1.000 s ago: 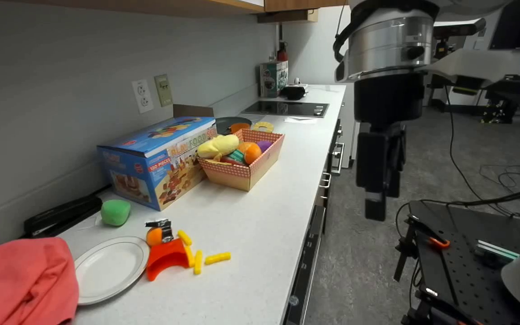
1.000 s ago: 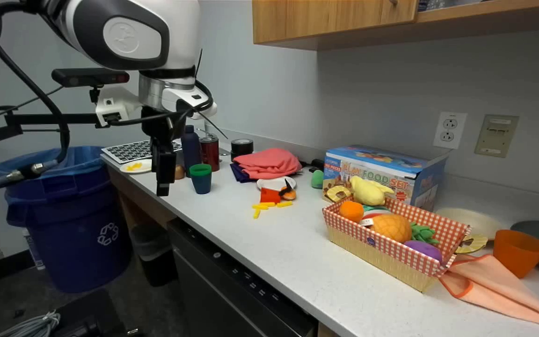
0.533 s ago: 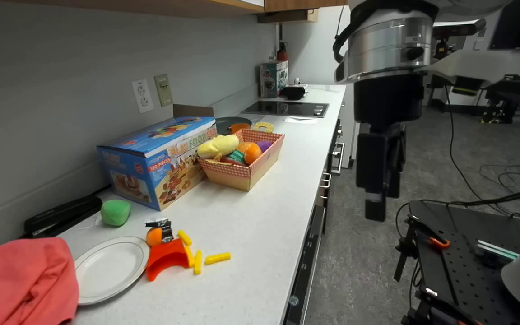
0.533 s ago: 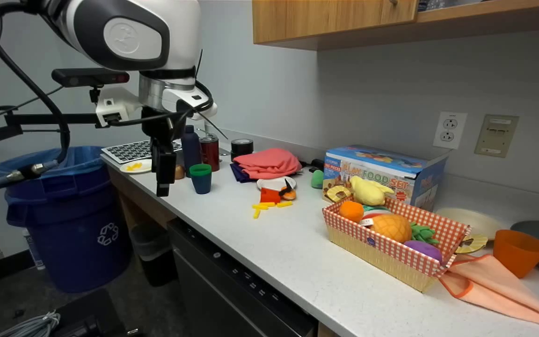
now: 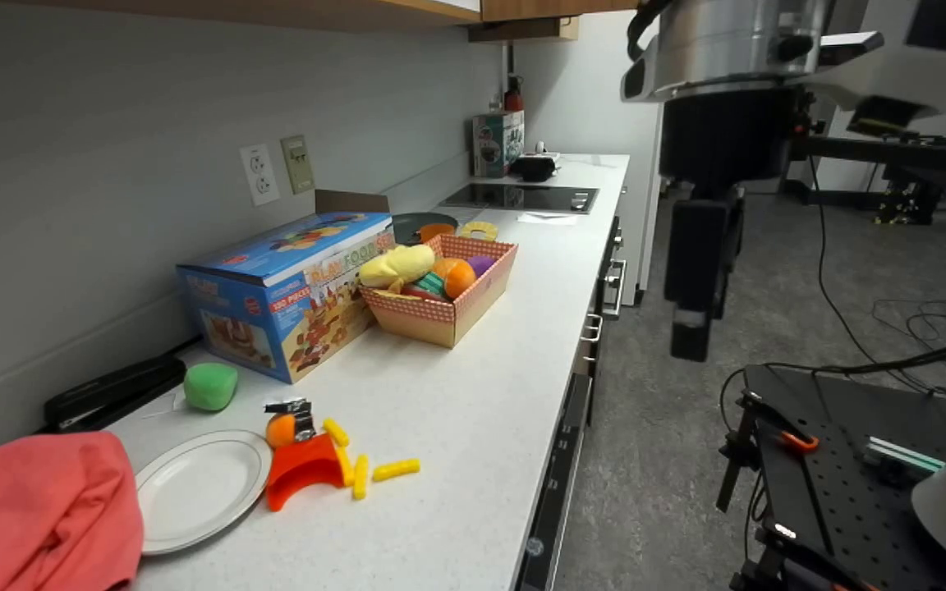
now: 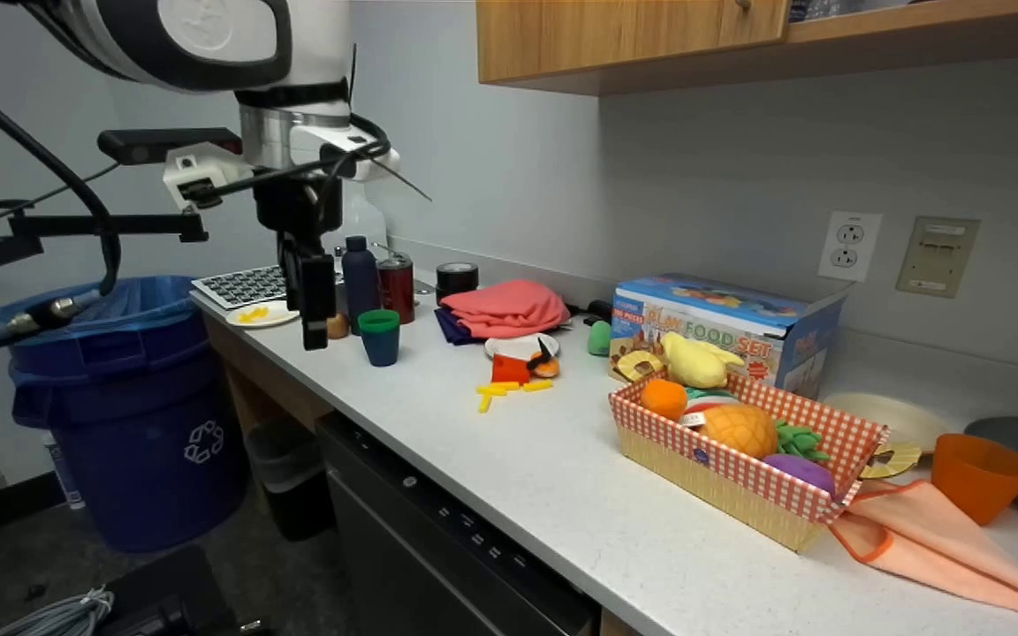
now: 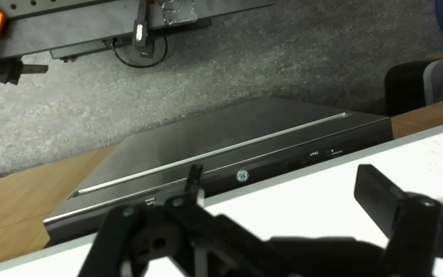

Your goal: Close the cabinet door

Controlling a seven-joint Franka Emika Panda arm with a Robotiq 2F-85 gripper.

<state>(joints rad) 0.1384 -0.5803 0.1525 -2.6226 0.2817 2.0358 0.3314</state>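
A wooden wall cabinet (image 6: 633,40) with a knobbed door hangs over the counter, cut off at the top of an exterior view. Right of its door an open compartment (image 6: 880,7) shows some items inside. In an exterior view a wooden panel (image 5: 551,8) juts out at the top edge; it may be an open door, but most of it is out of view. My gripper (image 5: 691,349) points down, well below the cabinet and apart from it. It also shows in an exterior view (image 6: 315,336). In the wrist view the fingers (image 7: 280,169) are wide apart with nothing between them.
The white counter (image 6: 491,459) holds a checked basket (image 6: 721,486) of toy food, a play food box (image 6: 721,327), a plate (image 5: 202,492), a pink cloth (image 5: 38,509) and cups. A dark dishwasher (image 7: 221,142) lies under the counter edge. A blue bin (image 6: 133,442) stands beyond.
The arm holds still between the two earlier moments, then rises. The gripper is now higher and slightly shifted sideways. Objects on the counter have not moved.
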